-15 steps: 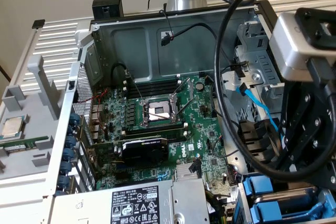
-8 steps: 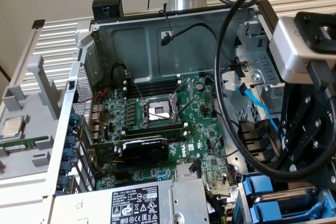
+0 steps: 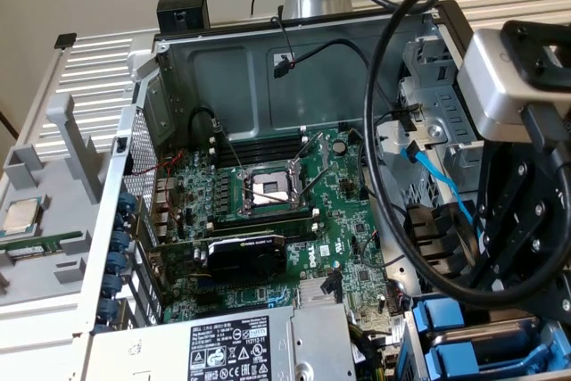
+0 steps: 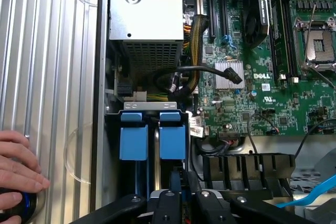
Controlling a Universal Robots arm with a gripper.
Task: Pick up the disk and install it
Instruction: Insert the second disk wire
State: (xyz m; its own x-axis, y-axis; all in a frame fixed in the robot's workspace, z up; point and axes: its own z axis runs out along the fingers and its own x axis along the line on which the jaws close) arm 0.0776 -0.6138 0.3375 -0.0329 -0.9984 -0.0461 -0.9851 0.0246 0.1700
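Just beyond the gripper (image 4: 184, 198), the disk (image 4: 155, 137) sits in its bay, mostly hidden; the fingers look nearly closed around its blue frame's edge.

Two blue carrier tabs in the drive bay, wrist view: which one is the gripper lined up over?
The blue tab nearer the motherboard; the gripper sits just below it. The other tab lies toward the ribbed metal panel.

We've got a ribbed aluminium table (image 3: 89, 60) here, open PC case (image 3: 268, 51) sitting on it, plus a grey plastic tray (image 3: 45, 220) at the exterior view's left and a hand (image 4: 18, 166) resting on the ribs.
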